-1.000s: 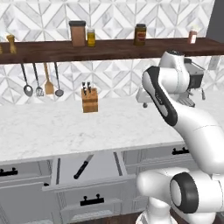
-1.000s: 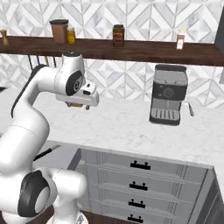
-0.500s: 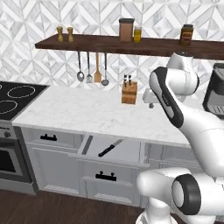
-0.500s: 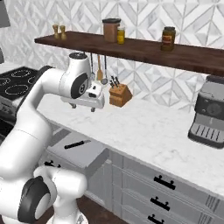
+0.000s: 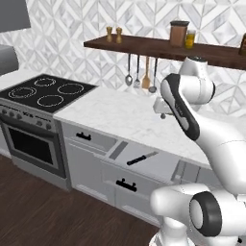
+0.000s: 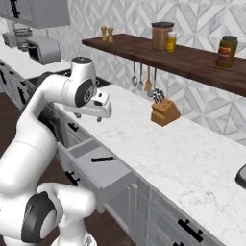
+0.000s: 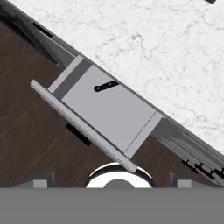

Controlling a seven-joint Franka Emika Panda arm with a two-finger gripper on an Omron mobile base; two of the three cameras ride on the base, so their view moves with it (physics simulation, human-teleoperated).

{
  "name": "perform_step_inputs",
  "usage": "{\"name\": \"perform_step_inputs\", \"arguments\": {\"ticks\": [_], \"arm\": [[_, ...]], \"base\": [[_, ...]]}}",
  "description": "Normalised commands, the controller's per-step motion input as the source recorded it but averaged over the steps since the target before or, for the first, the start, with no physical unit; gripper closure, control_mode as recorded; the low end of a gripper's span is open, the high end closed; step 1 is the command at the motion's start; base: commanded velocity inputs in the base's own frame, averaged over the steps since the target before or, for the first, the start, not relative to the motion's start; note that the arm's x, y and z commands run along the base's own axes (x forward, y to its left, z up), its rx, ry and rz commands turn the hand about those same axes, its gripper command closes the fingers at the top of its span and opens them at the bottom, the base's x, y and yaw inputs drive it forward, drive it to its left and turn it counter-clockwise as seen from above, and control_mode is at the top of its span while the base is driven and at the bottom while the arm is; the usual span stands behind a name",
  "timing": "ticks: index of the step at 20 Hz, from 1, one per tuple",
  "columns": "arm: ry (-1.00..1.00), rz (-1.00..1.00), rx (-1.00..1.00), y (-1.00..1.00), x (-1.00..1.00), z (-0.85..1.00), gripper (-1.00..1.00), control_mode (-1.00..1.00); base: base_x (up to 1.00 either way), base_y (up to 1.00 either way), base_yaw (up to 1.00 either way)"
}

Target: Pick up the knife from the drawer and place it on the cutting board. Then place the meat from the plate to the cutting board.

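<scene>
Step in hand was still the first one: getting the knife out of the drawer. Nothing picked yet.

My gripper hung high in front of the marble counter, well above the drawer and clear of everything. Jaws stood wide apart, nothing between them. From the hand view I was looking down on the drawer from a long way up.

The drawer was pulled out, front with its black bar handle facing the floor side. The knife lay flat on the drawer floor, alone, near the back by the counter edge, towards the stove end. In the hand view it showed as a short dark sliver; black handle was plain, blade was too small to make out there. In the left base view it lay slanted, not square to the drawer front.

I couldn't see the cutting board, plate or meat in these views, so the placing target wasn't located yet.

My read on the next move: bring the hand down over the drawer, roll the wrist so the jaws straddle the knife across its handle, then descend almost to the drawer floor before closing. The knife is thin and flat, so a shallow or misaligned approach would likely just push it along.
</scene>
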Motion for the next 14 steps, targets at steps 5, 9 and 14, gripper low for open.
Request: {"name": "perform_step_inputs", "arguments": {"ticks": [5,9,14], "arm": [[0.02,0.01,0.00,0.02,-0.03,-0.08,-1.00,-1.00],[0.15,0.19,0.03,0.00,-0.01,-0.93,-1.00,-1.00],[0.36,0.22,0.11,0.10,0.00,-1.00,-1.00,-1.00]], "base": [[0.01,-0.26,0.18],[0.00,0.00,0.00],[0.00,0.00,0.00]]}}
